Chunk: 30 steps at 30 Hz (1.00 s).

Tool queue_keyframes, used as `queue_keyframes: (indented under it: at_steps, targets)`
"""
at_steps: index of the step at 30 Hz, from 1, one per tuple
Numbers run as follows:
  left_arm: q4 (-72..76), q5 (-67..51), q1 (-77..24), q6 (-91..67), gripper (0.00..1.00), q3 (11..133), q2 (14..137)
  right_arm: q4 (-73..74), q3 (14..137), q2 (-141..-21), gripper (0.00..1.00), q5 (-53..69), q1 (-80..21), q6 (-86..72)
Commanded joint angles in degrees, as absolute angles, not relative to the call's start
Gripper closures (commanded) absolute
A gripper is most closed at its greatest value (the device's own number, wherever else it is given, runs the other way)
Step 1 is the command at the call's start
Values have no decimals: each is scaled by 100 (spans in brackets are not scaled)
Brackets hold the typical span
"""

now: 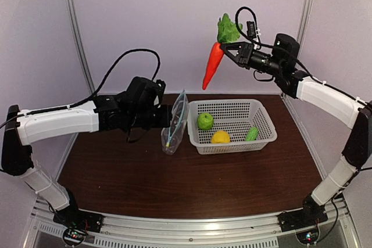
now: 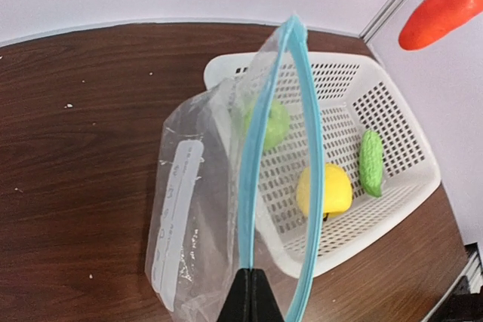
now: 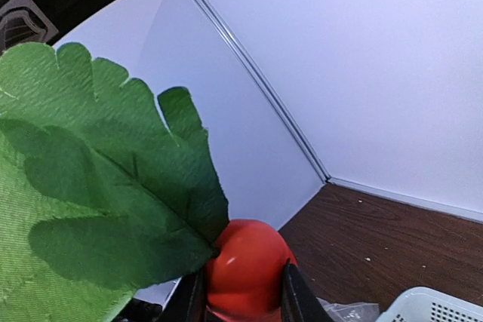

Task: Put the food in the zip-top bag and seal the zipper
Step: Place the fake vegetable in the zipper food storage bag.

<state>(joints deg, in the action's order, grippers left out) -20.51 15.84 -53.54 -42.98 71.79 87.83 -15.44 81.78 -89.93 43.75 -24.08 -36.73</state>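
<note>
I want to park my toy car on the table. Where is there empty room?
The widest bare wood on the brown table is the front strip, between the arm bases and the white perforated basket. The front left corner is bare too. The middle is crowded: the left gripper holds the clear zip-top bag upright close beside the basket.

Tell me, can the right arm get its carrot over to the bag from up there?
Probably yes. The left gripper holds the bag upright, mouth gaping, beside the basket; only open air lies between carrot and bag.
</note>
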Motion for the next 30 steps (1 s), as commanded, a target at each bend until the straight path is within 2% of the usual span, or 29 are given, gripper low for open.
queue_keyframes:
  at_steps: [1,6,9,18,30]
  targets:
    - [-1174,1467,-5308,-4853,100,7198,8844,-3271,8199,-9241,100,4263,-2863,-5447]
    - [-1005,1439,-5304,-5090,100,7147,8812,-3788,8173,-9514,100,4119,-3255,-6037]
    - [-896,1476,-5306,-5176,100,7047,8739,-3776,8138,-9529,100,4155,-3428,-5822]
    - [-786,1612,-5308,-5254,100,6758,8385,-2605,8095,-9408,100,4013,-3479,-4553]
    - [-442,1713,-5304,-5316,100,6469,8169,-1999,7930,-9469,100,3570,-3619,-3953]
